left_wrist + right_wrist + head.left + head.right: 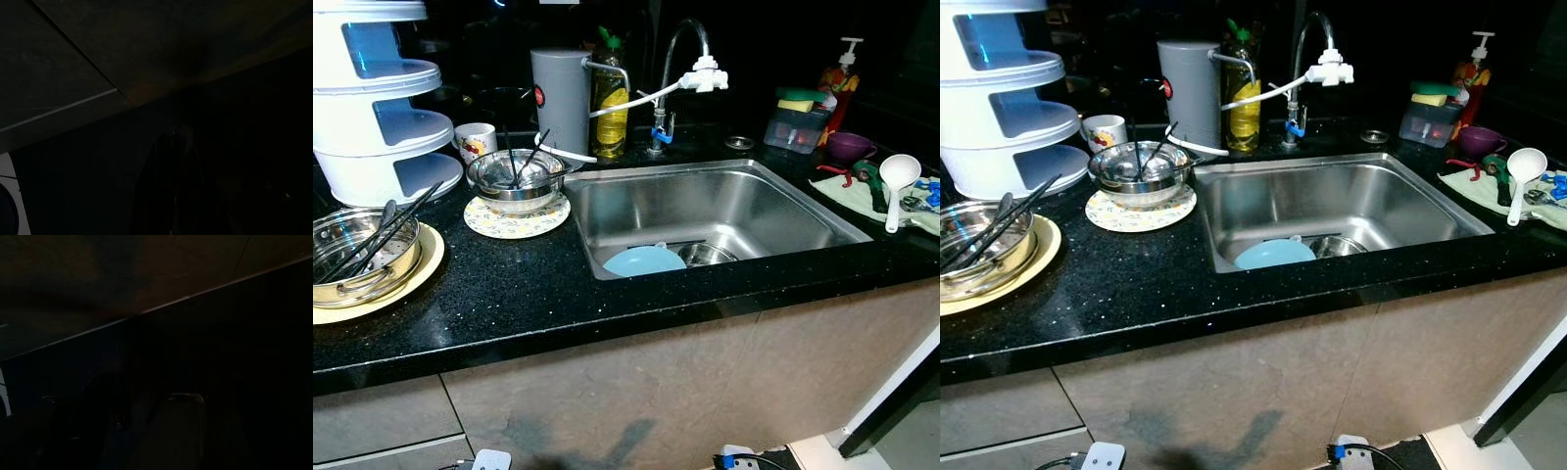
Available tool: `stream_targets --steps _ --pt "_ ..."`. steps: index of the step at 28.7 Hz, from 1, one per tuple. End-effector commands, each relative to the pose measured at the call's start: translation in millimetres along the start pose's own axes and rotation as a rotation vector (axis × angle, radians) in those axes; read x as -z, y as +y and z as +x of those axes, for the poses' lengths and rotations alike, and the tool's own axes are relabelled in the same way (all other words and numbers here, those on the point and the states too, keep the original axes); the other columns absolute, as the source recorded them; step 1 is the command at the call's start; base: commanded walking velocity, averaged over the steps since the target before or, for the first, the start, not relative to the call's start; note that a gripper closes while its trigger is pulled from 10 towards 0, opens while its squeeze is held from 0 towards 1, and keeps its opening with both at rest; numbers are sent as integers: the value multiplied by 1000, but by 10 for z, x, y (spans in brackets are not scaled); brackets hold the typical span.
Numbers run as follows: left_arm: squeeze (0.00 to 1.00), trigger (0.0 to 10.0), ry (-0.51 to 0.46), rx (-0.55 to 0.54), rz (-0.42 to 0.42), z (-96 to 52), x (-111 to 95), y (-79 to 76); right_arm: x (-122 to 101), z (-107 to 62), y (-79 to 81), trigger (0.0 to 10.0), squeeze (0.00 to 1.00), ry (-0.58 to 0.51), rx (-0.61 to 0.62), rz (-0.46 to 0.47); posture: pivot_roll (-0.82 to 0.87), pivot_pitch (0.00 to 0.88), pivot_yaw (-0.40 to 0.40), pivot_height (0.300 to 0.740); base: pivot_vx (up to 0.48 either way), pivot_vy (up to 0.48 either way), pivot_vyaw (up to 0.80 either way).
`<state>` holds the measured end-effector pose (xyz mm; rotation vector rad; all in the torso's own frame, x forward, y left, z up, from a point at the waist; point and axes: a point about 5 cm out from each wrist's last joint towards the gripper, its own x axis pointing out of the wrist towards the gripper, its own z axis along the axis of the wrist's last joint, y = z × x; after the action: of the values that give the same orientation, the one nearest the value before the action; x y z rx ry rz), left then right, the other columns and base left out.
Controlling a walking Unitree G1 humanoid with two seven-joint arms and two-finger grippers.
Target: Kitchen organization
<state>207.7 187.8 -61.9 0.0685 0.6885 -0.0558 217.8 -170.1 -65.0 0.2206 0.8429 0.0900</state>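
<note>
Several loose utensils are raising the main risk here. The steel bowl [514, 178] is sitting on a floral mat [517, 217] with dark handles sticking out over its rim, and the steel pot [354, 257] on the yellow plate [416, 279] is carrying long utensils [384, 235] leaning across it. Any lift of either vessel is likely to be tipping those handles out, sending them clattering onto the black counter [538, 294] or into the sink [773, 220]. The blue plate [644, 260] is lying low in the basin beside a small steel dish [707, 255], and it is looking thin and slick, so a pinch on its rim could be slipping. The white ladle [896, 184] is resting on a cloth [852, 201] close to the counter's edge, where a nudge could be knocking it off.

Both arms are hanging idle below the counter. The wrist views are staying too dark to read; faint shapes may be the left gripper [178, 196] and the right gripper [142, 431], and I cannot tell whether either pair of fingers is spread or pressed together.

Relative to those low grippers, everything to be organised is sitting above and ahead of them: bowl and pot up toward the left one, ladle up toward the right one, sink between.
</note>
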Motion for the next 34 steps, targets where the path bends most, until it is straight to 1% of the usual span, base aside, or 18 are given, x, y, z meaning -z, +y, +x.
stream_targets --steps 1,6,10,12,14,20,25,30,32,34 --pt "0 10000 19 -6 4 -34 78 23 74 -16 -21 10000 0 18 15 1 38 82 -27 740 0 0 0" --pt "0 10000 17 -19 -4 -28 55 69 114 -20 -16 10000 0 41 9 4 47 81 -26 740 0 0 0" --pt "0 10000 12 -27 -6 -13 16 94 106 -12 1 10000 0 46 5 -7 44 91 -23 740 0 0 0" --pt "0 10000 7 -33 -14 -10 8 87 101 -11 4 10000 0 47 5 -25 33 87 -14 740 0 0 0" --pt "0 10000 4 -37 -23 -9 9 73 96 -13 -5 10000 0 43 7 -23 27 84 -16 740 0 0 0" --pt "0 10000 20 -30 -30 -10 48 -3 100 -27 -54 10000 0 48 16 -36 24 93 -39 740 0 0 0" --pt "0 10000 25 -33 -36 -19 67 13 73 -23 -61 10000 0 43 23 -45 13 102 -34 740 0 0 0" --pt "0 10000 37 -29 -26 -33 101 21 59 -21 -60 10000 0 34 22 -9 8 91 -34 740 0 0 0" --pt "0 10000 52 -40 -28 -38 126 25 68 -25 -72 10000 0 36 36 -25 14 102 -43 740 0 0 0" --pt "0 10000 50 -29 -28 -40 130 15 95 -24 -47 10000 0 46 16 -46 16 92 -34 740 0 0 0"
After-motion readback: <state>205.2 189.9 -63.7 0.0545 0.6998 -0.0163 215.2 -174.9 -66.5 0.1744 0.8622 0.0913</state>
